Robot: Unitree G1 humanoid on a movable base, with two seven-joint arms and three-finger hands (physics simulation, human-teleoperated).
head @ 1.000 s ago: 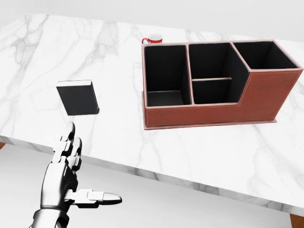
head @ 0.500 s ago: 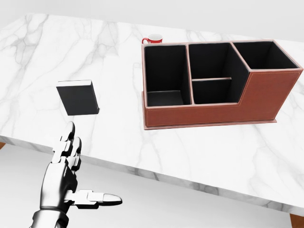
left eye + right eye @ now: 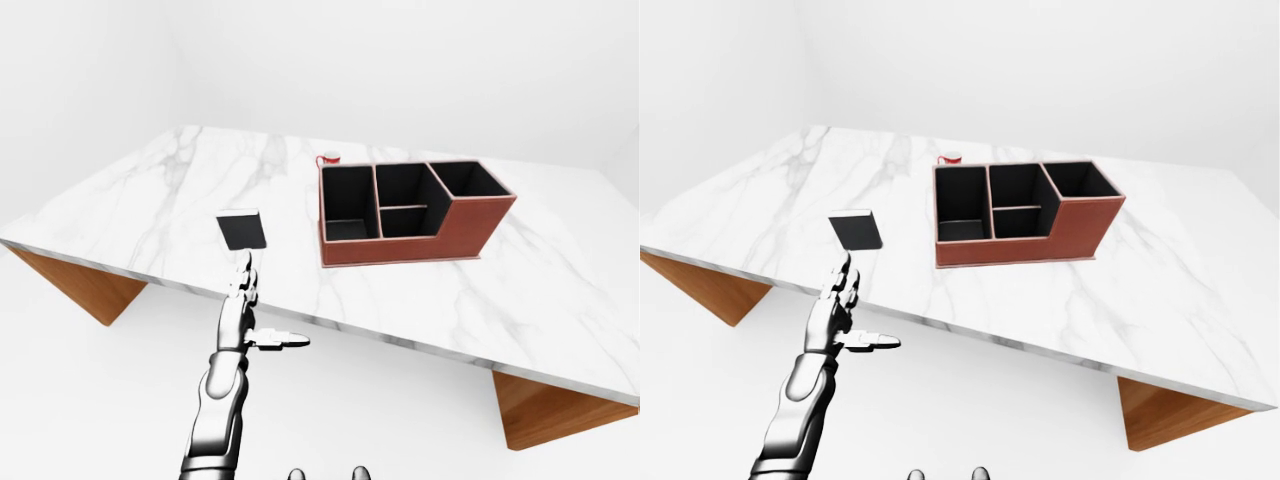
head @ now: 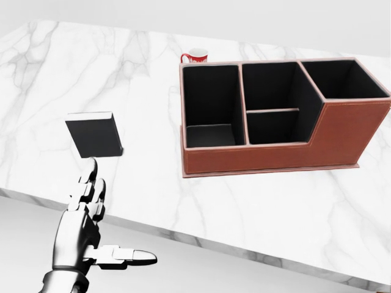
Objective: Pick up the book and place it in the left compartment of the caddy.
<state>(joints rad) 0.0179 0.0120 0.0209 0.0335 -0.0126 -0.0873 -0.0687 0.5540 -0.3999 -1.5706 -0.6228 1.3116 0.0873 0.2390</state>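
Compared with the head view half a second ago, the whole scene has shifted: the table [image 4: 256, 201] edge sits lower, the book [image 4: 94, 134] lies a little further left and lower, and the caddy [image 4: 275, 152] appears slightly larger; since everything shifts together, the camera has moved, not the objects. The judgement is that the base or head is closing on the table, so the reach for the book is becoming workable.

The left hand [image 4: 91, 226] holds the same pose in the frame; its fingers extend toward the book and the thumb juts out to the view's right; it is spread wide and grasps nothing; the fingertips lie just below the book in the head view, not touching it. The right hand is not in view.

The book stands upright on the marble, well apart from the caddy to the view's left; the caddy's left compartment [image 4: 211, 101] is empty. A red and white mug [image 4: 197, 56] stands just beyond the caddy's upper left corner.

No brand, label or writing is legible; the book cover appears plain black, though at this resolution fine print could go unseen.
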